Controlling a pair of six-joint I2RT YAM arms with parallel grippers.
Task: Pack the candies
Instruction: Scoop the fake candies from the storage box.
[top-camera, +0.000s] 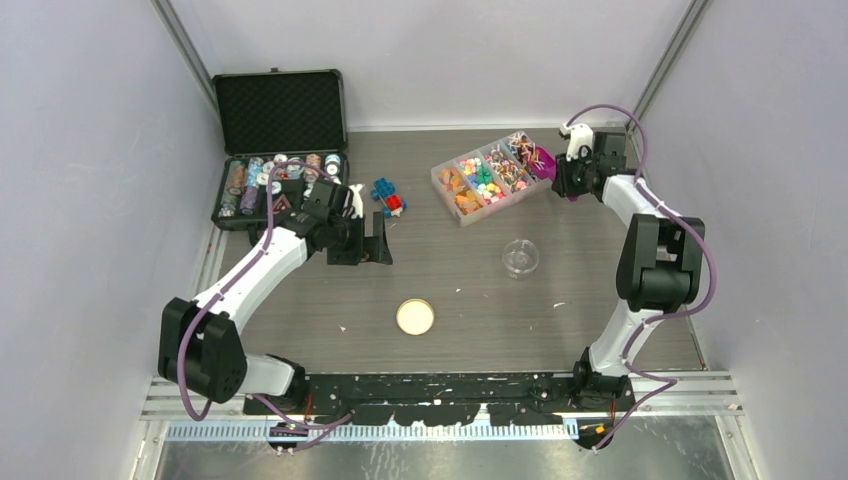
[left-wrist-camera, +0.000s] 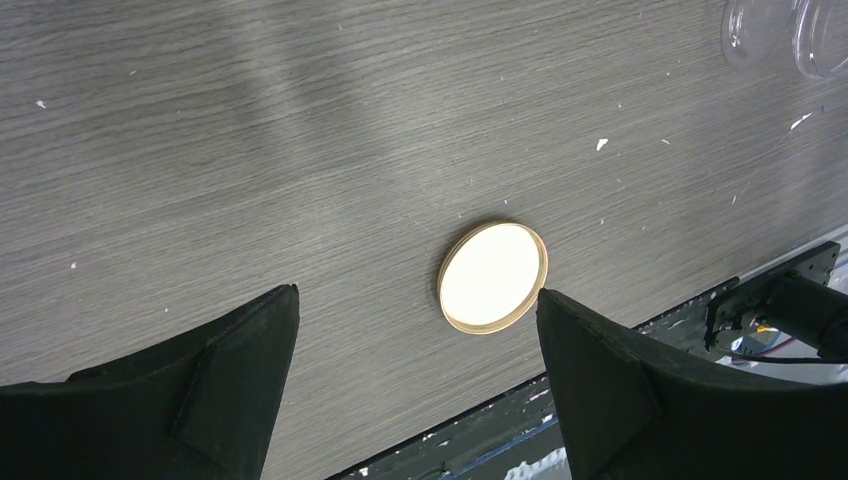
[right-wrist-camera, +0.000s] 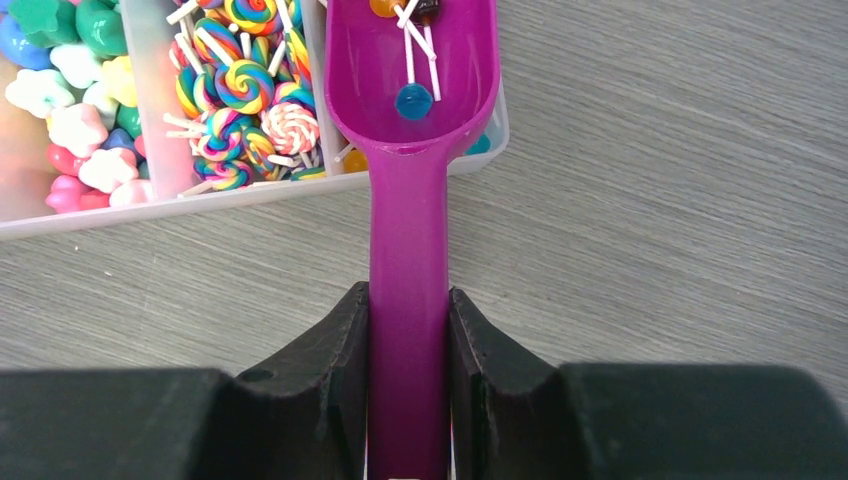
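**Scoop's loaded, now comes the risky bit**

The right gripper (right-wrist-camera: 408, 330) is pinching the handle of a purple scoop (right-wrist-camera: 408, 220), jaws pressed in on both sides. The scoop's bowl sits over the end compartment of the divided tray (right-wrist-camera: 150, 205) with only a few candies (right-wrist-camera: 413, 101) in it, a blue lollipop plus a couple more; the rest of the sweets are in the tray's compartments. The left gripper (left-wrist-camera: 417, 293) hangs spread wide and empty above the table (left-wrist-camera: 250, 150), near a white lid with a gold rim.

My worry: the clear dish (top-camera: 520, 257) is well apart from the tray, so if that's the target it's a long carry. Any forward tilt and those lollipops roll off the open lip; the smooth handle could twist in the pinch; the bowl could also snag the tray wall and drag the tray along.
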